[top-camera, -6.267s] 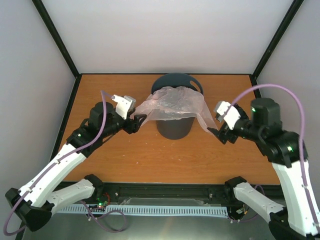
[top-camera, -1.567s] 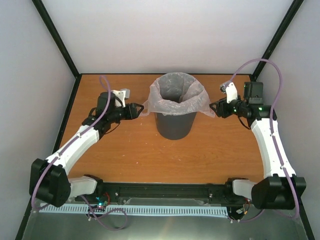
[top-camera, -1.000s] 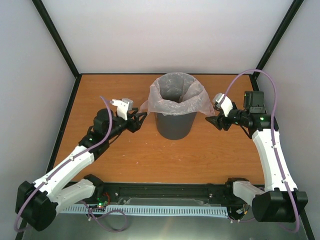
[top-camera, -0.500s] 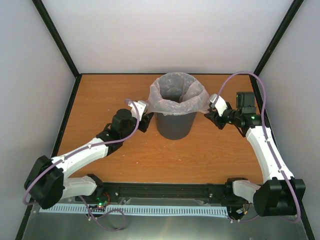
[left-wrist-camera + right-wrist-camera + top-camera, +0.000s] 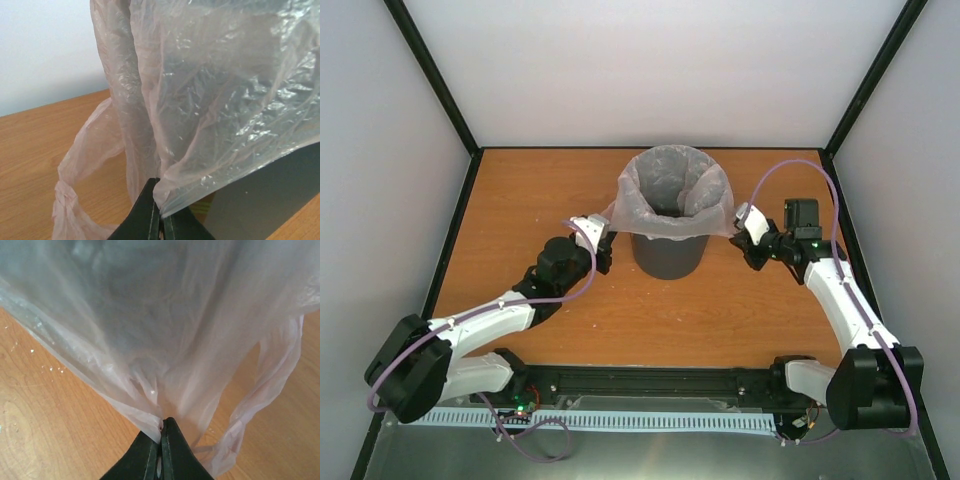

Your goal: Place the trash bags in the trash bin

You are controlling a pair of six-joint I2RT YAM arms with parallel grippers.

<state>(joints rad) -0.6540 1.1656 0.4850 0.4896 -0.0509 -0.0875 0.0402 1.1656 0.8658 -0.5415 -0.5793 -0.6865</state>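
The dark grey trash bin (image 5: pixel 669 256) stands upright at the table's back centre. The pale-pink trash bag (image 5: pixel 675 192) lines it, its mouth folded out over the rim and hanging down the sides. My left gripper (image 5: pixel 604 250) is near rim height at the bin's left side, shut on the bag's hanging edge (image 5: pixel 200 180); in the left wrist view the tips (image 5: pixel 159 186) pinch the film next to the bin wall (image 5: pixel 272 197). My right gripper (image 5: pixel 748 240) is by the bin's right side, and its tips (image 5: pixel 161 423) are shut on the bag's skirt (image 5: pixel 165 335).
One handle loop (image 5: pixel 70 200) hangs well above the wooden table (image 5: pixel 540 190) on the left, another loop (image 5: pixel 260 400) on the right. White walls and black frame posts (image 5: pixel 435 75) enclose the table on three sides.
Both arms have come in closer to the bin and lower. Both grippers, open a second ago, have closed on the bag's overhanging edge on either side.
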